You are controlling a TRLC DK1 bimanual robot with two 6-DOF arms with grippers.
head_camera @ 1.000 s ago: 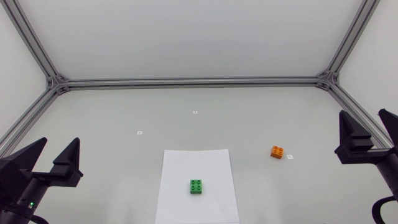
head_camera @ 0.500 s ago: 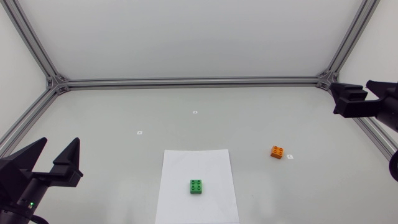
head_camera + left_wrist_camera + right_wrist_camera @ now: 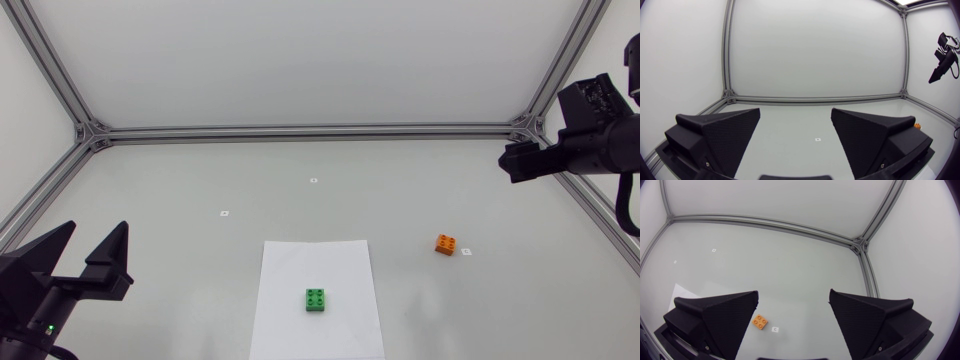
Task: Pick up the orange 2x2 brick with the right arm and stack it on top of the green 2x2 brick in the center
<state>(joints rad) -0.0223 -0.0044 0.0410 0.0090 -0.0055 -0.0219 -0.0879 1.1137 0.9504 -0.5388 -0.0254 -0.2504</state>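
Observation:
The orange 2x2 brick (image 3: 447, 244) lies on the table right of the white paper (image 3: 290, 262). The green 2x2 brick (image 3: 316, 300) sits on that paper at the centre front. My right gripper (image 3: 513, 163) hangs high over the right side of the table, well above the orange brick. In the right wrist view this gripper (image 3: 793, 294) is open and looks down on the orange brick (image 3: 760, 321), far below between its fingers, close to one finger (image 3: 720, 315). My left gripper (image 3: 97, 230) stands open and empty at the front left, and shows wide open (image 3: 795, 111) in its own view.
An aluminium frame (image 3: 310, 130) runs along the table's back and side edges. Small white markers (image 3: 313, 181) dot the surface, one (image 3: 466, 252) right beside the orange brick. A paper corner (image 3: 687, 291) shows past the right gripper's finger.
My right arm has come down a little at the right edge and swung toward the back right corner, its gripper now tilted down over the table. The left arm and both bricks have not moved.

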